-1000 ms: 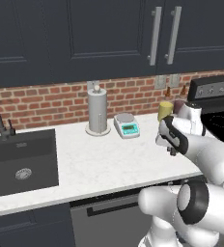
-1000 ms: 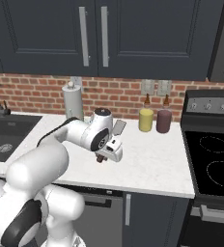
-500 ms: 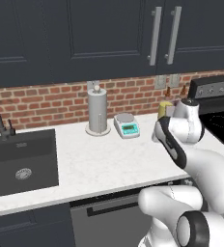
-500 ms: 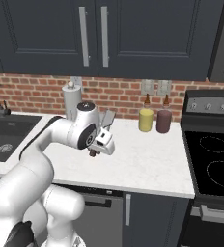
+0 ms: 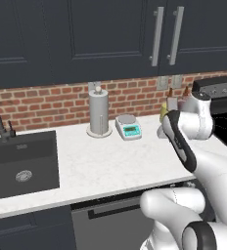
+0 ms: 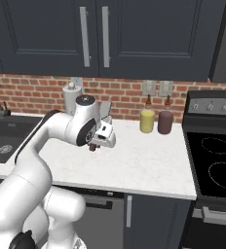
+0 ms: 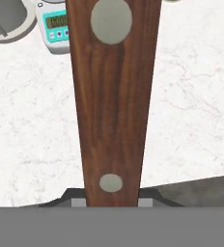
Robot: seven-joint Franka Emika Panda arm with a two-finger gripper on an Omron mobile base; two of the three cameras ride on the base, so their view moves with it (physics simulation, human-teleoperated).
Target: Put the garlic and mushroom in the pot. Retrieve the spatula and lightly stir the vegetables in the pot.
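Note:
The spatula's dark brown wooden handle (image 7: 112,96), with two grey rivets, runs straight up the middle of the hand view. My gripper (image 7: 112,201) is shut on its lower end. The blade is out of frame. In the right base view the gripper (image 6: 96,144) hangs low over the white counter (image 6: 134,165), left of the canisters, with a dark stub of the spatula (image 6: 92,148) showing under the hand. The pot, the garlic and the mushroom are out of view.
A paper towel roll (image 5: 99,114) and a small kitchen scale (image 5: 128,127) stand at the back by the brick wall. The sink (image 5: 20,163) lies to the left. A yellow canister (image 6: 147,121) and a maroon canister (image 6: 165,122) stand beside the stove (image 6: 217,165) on the right.
The arm has swung left over the counter, away from the canisters, and the hand has turned. The handle stays in the grip.

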